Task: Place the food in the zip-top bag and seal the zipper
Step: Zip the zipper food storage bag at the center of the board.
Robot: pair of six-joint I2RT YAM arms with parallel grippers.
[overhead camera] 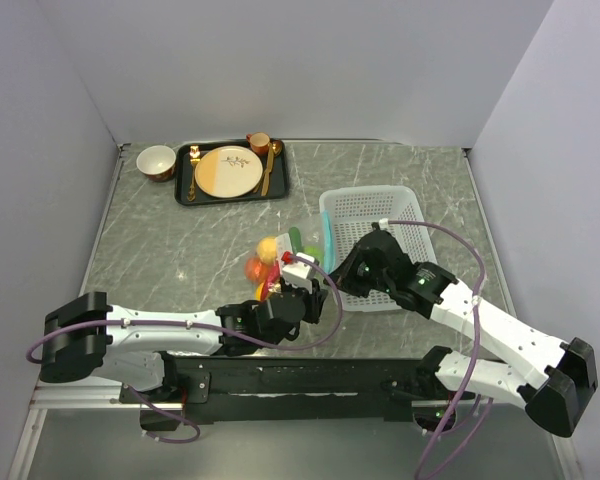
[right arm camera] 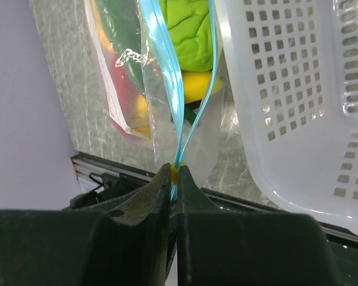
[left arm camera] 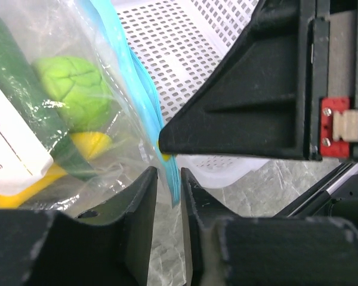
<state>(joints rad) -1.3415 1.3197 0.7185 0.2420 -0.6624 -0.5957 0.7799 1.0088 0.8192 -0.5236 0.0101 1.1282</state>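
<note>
The zip-top bag (overhead camera: 283, 252) stands between my two grippers, just left of the basket, with food inside. In the left wrist view I see the lime-green ball (left arm camera: 74, 89), the green cucumber (left arm camera: 15, 71) and the yellow banana (left arm camera: 90, 143) through the clear plastic. The right wrist view also shows the red chilli (right arm camera: 122, 68). My right gripper (right arm camera: 174, 170) is shut on the teal zipper (right arm camera: 167, 65) at a small yellow tab, and beyond the pinch the two strips part. My left gripper (left arm camera: 169, 177) has its jaws a narrow gap apart around the zipper's end (left arm camera: 170, 179).
A white perforated basket (overhead camera: 380, 215) stands right beside the bag. A black tray (overhead camera: 187, 190) at the back holds the beige-and-orange plate (overhead camera: 228, 172), a cup (overhead camera: 258, 143) and cutlery. A bowl (overhead camera: 156, 161) sits to its left.
</note>
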